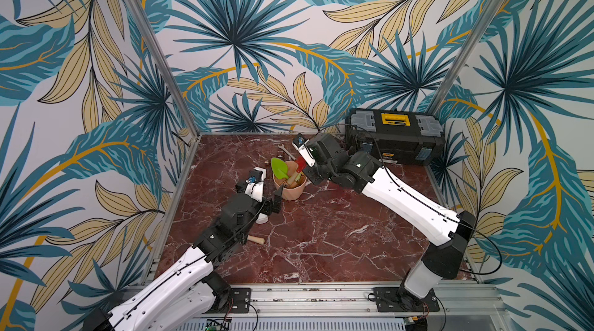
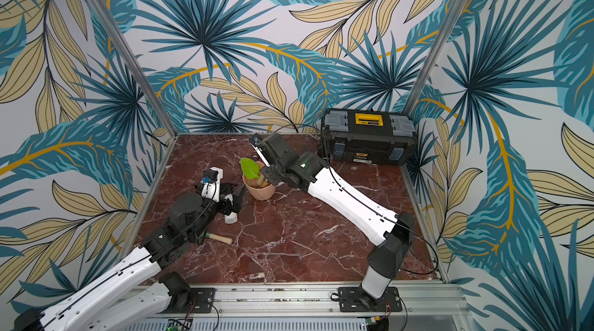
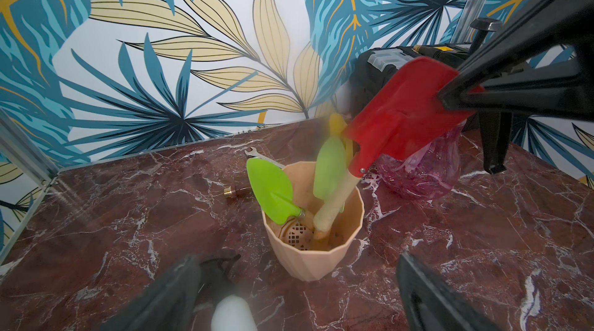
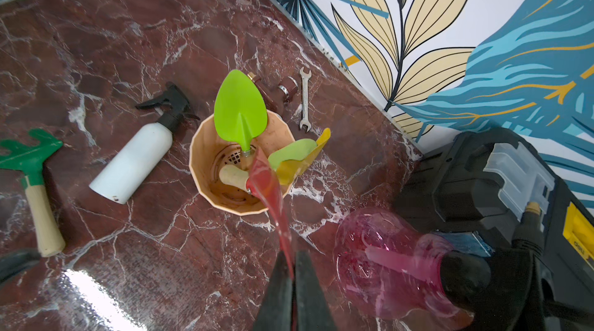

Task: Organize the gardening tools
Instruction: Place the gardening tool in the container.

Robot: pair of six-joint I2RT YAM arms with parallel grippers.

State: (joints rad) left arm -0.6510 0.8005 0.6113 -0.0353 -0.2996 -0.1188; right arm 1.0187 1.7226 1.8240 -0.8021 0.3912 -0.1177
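Observation:
A peach pot (image 4: 199,165) holds a lime-green trowel (image 4: 240,110), a second lime-green trowel (image 4: 292,152) and a yellow scoop (image 4: 310,157), blades up. My right gripper (image 4: 292,260) is shut on the blade of the red shovel (image 3: 401,114), whose wooden handle reaches down into the pot. The dark green rake (image 4: 29,155) lies flat on the marble, partly under my left arm in both top views. My left gripper (image 3: 295,255) is open and holds nothing. It faces the pot (image 3: 308,258) from a distance, well above a lying white spray bottle (image 4: 135,162).
A pink spray bottle (image 4: 385,261) stands between the pot and the black toolbox (image 1: 397,139) at the back right. A silver wrench (image 4: 304,99) and small brass fittings (image 4: 287,88) lie behind the pot near the back wall.

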